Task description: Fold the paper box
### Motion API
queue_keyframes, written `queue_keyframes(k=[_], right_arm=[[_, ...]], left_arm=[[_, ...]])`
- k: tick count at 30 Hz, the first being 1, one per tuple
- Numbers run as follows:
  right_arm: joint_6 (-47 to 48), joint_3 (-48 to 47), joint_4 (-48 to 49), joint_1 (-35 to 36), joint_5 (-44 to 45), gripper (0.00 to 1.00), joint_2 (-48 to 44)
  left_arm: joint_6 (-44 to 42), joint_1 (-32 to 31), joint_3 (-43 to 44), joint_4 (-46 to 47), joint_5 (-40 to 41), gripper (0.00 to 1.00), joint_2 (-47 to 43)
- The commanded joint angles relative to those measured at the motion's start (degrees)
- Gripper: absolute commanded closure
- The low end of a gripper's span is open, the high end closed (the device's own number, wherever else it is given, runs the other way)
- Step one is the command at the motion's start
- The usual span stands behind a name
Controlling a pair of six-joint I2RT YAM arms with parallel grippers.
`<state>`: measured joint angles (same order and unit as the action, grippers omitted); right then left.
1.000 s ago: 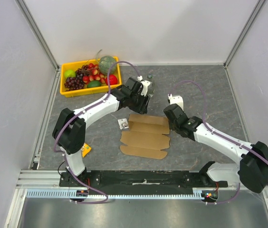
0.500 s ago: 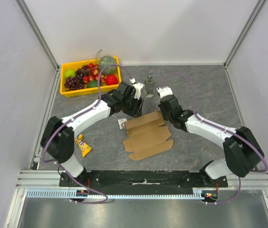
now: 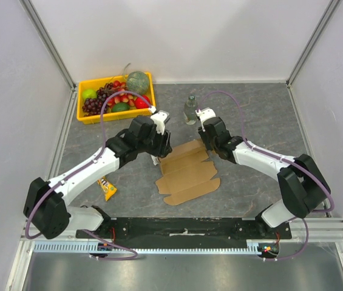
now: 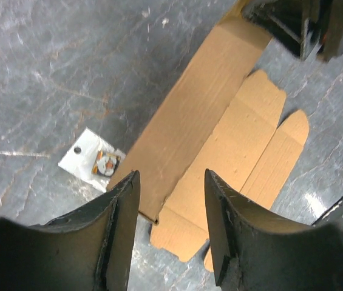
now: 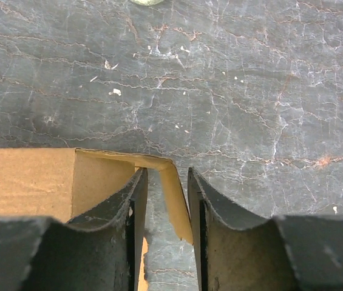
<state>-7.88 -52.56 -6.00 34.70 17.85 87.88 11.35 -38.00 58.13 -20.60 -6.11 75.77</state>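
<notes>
The paper box (image 3: 189,173) is a flat brown die-cut sheet lying unfolded in the middle of the table, its far strip raised slightly. My left gripper (image 3: 159,145) hovers open over the sheet's left end; in the left wrist view the cardboard (image 4: 220,139) lies below the left gripper (image 4: 171,176), with nothing between the fingers. My right gripper (image 3: 206,140) is at the sheet's far right corner. In the right wrist view a small upturned end flap (image 5: 174,194) stands inside the right gripper (image 5: 167,173), leaning on one finger; the jaws are parted and not pinching it.
A yellow tray (image 3: 86,118) of fruit stands at the back left. A small clear bottle (image 3: 190,108) stands just behind the two grippers. A small white packet (image 4: 92,159) lies by the sheet's left end, and a snack wrapper (image 3: 106,188) lies near the left arm.
The right gripper has opened from nearly shut and moved toward the back. The sheet has swung counter-clockwise. The left arm has drawn back, its gripper shifting left over the sheet's end.
</notes>
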Motion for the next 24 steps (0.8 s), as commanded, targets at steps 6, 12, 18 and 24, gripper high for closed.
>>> queue_keyframes(k=[6, 12, 18, 24], right_arm=[[-2.0, -2.2, 2.0, -0.2, -2.9, 0.56, -1.7], [-3.3, -0.2, 1.6, -0.2, -2.2, 0.6, -7.3], [-7.2, 3.1, 0.2, -0.4, -2.6, 0.75, -11.9], [-12.7, 6.2, -0.1, -0.7, -4.0, 0.86, -14.7]], left_arm=[[4.3, 0.1, -4.7, 3.5, 4.6, 0.55, -3.9], [4.6, 0.1, -5.0, 4.0, 4.5, 0.62, -2.6], [5.4, 0.0, -6.3, 4.3, 3.5, 0.69, -3.3], [5.7, -0.4, -7.3, 4.8, 2.3, 0.75, -3.2]])
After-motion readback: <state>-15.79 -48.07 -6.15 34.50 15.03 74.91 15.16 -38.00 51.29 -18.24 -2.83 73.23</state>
